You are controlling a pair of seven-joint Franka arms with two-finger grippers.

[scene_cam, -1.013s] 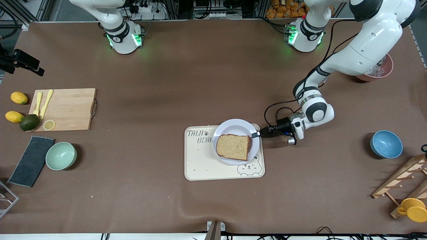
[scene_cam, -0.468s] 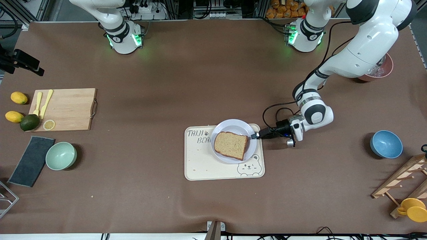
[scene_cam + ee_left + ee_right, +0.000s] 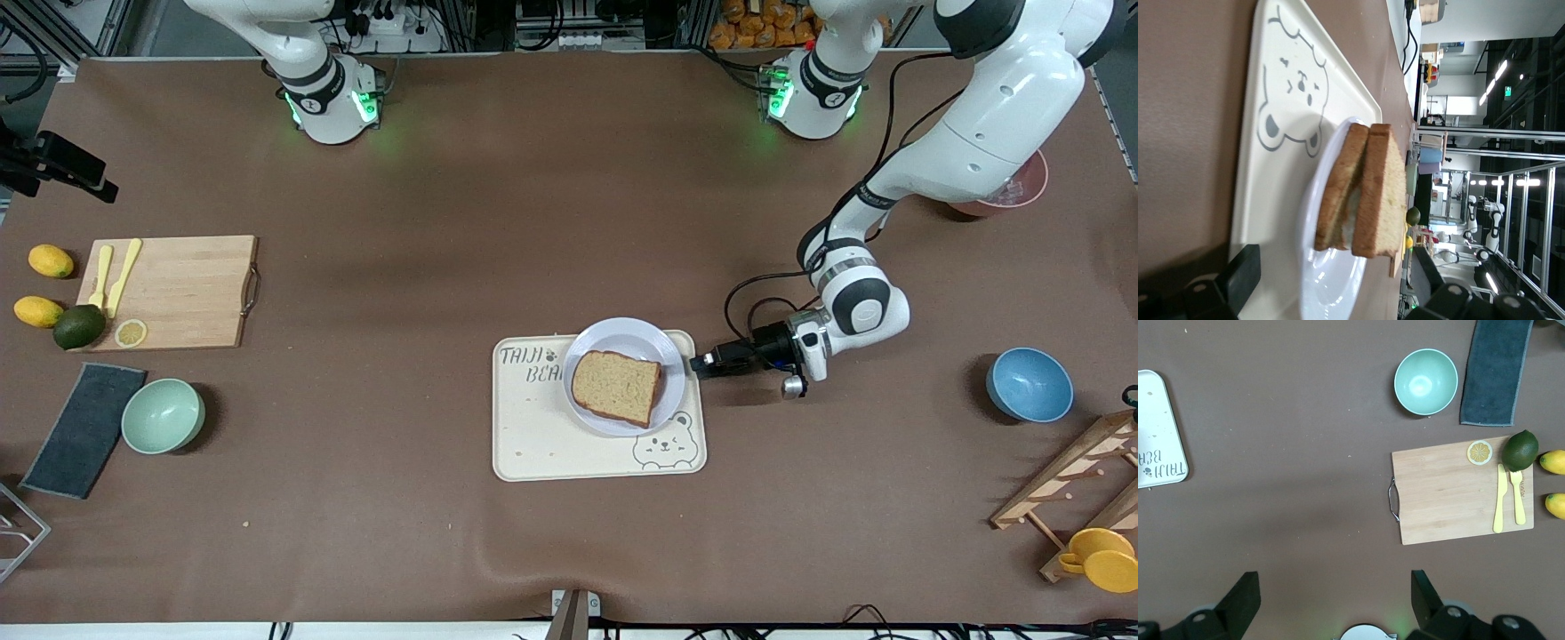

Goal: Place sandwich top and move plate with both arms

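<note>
- The left gripper [image 3: 702, 364] has backed off the plate [image 3: 624, 333] since a moment ago — fingers spread, empty, just beside the rim at the left arm's end.
- The plate sits on the bear tray [image 3: 533, 444], unmoved.
- The sandwich top [image 3: 617, 387] lies tilted on the stack — its wider edge toward the left gripper.
- The right gripper [image 3: 1335, 600] waits high above the worktop [image 3: 533, 222], fingers apart.

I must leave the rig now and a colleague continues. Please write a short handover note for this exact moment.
Left gripper: open, low beside the plate, at the tray edge toward the left arm's end, holding nothing.
Right gripper: open, waiting high over the table near the cutting board.
Sandwich top: already on the lower slice, on the plate, which sits on the bear-printed tray.
Left: move the plate with both arms.
</note>
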